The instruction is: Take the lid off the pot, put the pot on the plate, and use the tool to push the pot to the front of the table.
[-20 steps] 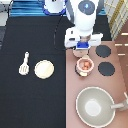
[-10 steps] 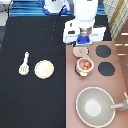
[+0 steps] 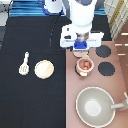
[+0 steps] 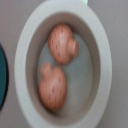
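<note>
- Black table [image 3: 30, 100] filled the exterior view's left; you had the stove counter [image 3: 120, 85] at its right, so the pot began off the table.
- A grey sink [image 3: 95, 106] sat at the bottom right, clear of the work.
- Your gripper [image 3: 82, 50] hung just above the pot [image 3: 85, 65]; its opening cannot be told.
- The plate [image 3: 44, 69] lay on the table beside the tool [image 3: 23, 64], both untouched.
- The pot showed its contents [image 4: 59, 65] uncovered in the wrist view; the lid lay just behind it.
</note>
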Motion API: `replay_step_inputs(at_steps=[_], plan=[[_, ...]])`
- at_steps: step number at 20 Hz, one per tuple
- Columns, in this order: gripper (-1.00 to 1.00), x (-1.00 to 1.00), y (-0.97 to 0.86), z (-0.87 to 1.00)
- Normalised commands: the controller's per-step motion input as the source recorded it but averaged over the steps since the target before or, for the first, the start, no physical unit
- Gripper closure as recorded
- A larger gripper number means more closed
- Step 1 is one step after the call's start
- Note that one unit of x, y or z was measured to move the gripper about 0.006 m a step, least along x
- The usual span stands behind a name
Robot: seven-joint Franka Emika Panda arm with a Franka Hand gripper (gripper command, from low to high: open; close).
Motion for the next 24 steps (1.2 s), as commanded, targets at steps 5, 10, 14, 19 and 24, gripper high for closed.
replay_step_inputs(at_steps=[5,10,14,19,24], plan=[[-1.00,0.98,-0.03,0.03],[-1.00,0.48,-0.12,-0.31],[-1.00,-0.15,0.00,-0.58],[-1.00,-0.26,0.00,-0.51],[1.00,-0.04,0.00,-0.11]])
